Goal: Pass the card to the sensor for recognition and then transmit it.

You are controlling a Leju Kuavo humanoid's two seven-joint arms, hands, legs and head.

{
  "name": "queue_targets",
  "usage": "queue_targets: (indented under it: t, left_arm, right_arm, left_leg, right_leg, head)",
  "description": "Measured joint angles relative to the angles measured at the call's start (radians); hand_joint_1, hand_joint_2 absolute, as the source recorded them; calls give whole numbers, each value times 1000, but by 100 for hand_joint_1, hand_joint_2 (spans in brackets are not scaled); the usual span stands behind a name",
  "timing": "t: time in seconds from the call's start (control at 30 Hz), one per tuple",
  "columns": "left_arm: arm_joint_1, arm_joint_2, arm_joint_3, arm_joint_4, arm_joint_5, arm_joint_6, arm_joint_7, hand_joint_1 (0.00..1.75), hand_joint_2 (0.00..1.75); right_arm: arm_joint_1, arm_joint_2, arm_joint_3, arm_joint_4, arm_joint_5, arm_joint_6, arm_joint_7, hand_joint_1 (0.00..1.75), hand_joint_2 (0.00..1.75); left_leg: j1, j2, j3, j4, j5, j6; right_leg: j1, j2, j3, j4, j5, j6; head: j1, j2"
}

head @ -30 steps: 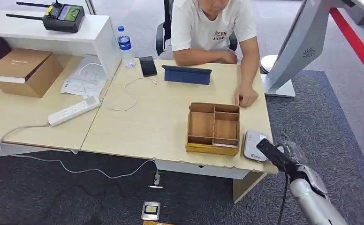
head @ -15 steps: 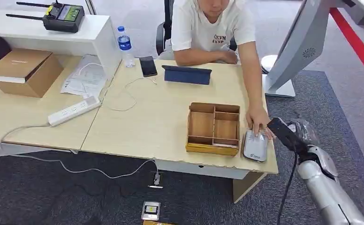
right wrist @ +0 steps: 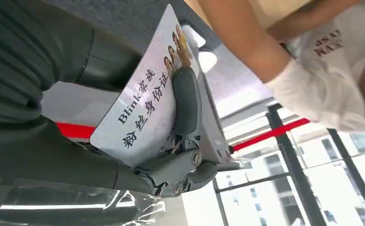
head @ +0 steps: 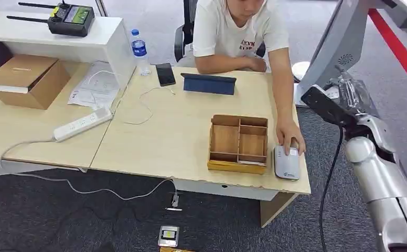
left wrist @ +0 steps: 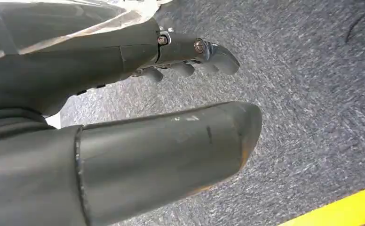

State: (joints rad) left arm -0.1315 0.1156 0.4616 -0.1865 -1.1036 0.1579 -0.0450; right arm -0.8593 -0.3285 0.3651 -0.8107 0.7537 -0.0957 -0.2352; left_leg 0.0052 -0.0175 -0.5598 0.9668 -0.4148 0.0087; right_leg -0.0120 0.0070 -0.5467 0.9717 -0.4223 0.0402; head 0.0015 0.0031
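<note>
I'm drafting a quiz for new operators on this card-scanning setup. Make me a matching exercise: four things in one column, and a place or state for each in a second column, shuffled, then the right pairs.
Things
1. card
2. card reader
3. wooden tray
4. water bottle

Places or states
A. upright near the table's far edge, beside the phone
B. held in the robot's right hand
C. under the person's hand, by the table's near right corner
D. lying flat beside the card reader, most compartments bare

Pairs: 1-B, 2-C, 3-D, 4-A
</note>
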Motion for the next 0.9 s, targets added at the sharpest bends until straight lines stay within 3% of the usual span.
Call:
queue_targets:
  t: [0.2,0.43,0.9]
  left_arm:
    - [-4,0,-3,0,-23,0,-12,0,0]
    - [-4,0,-21,0,-39,0,-21,0,0]
    - [-2,1,-35,0,-43,-10,-21,0,0]
  right_arm:
    - [-128,85,52,119,76,30,-17,175,175]
    - [-201,171,105,241,125,60,28,175,175]
    - [-270,239,154,389,158,98,102,175,175]
  left_leg:
    - [0,0,0,0,1,0]
    - [1,0,0,0,1,0]
    - [1,0,0,0,1,0]
  right_leg:
    - [0,0,0,0,0,0]
    - [0,0,0,0,0,0]
    - [0,0,0,0,0,0]
  head:
    - [0,0]
    - [0,0]
    - [0,0]
